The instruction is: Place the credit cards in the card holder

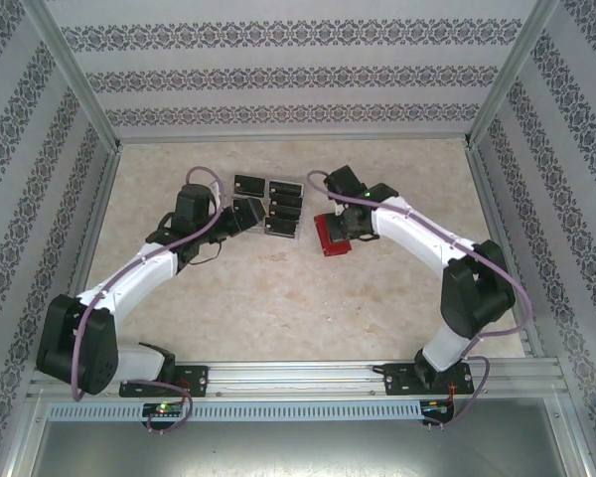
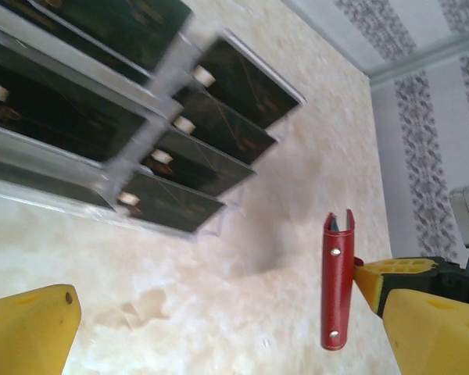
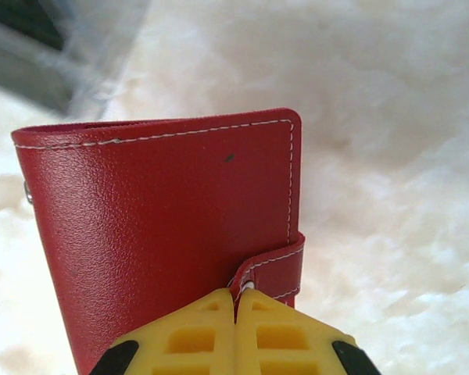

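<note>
Right gripper (image 3: 236,301) pinches the wallet's (image 3: 164,219) tab (image 3: 275,264), fingers pressed together; wallet closed, right at its tips; left gripper (image 2: 230,312) spread wide; cards (image 2: 180,203) in the tray (image 2: 62,195) just ahead, wallet to its right.

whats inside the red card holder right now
Nothing inside shows. The card holder is folded shut, its red cover facing the camera, with the right tool closed on its snap tab. The cover hides the interior, so any card in there cannot be seen.
</note>
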Motion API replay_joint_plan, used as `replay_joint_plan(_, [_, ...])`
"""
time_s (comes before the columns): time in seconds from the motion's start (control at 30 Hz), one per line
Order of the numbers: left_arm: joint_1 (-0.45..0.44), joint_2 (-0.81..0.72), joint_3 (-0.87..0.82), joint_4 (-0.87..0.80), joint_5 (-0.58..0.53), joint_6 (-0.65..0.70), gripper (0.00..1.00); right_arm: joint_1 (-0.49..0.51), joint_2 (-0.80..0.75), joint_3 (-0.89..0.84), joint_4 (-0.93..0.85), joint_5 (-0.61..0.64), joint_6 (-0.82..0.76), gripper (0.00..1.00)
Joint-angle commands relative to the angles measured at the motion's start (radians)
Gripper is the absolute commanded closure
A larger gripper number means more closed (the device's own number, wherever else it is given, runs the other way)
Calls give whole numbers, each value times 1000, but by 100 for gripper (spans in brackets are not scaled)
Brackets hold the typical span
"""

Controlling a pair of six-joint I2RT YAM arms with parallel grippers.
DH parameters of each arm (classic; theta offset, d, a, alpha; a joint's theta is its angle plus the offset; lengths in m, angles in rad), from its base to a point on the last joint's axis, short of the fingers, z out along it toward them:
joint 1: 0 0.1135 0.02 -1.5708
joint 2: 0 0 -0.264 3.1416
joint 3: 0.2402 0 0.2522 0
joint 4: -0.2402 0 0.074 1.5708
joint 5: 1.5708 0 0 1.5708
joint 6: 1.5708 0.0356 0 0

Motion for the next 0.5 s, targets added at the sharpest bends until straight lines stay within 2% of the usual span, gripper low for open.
replay_joint_plan(0.0, [-73, -33, -58, 95, -6, -59, 0, 71, -70, -55, 27, -35, 85, 100])
replay_joint_plan(0.2, [-199, -37, -184, 316, -95, -157, 5, 183, -119, -120, 86, -51, 178, 100])
replay_joint_plan(0.47, [-277, 21, -187, 383, -144, -179, 10, 229, -126, -131, 108, -52, 216, 100])
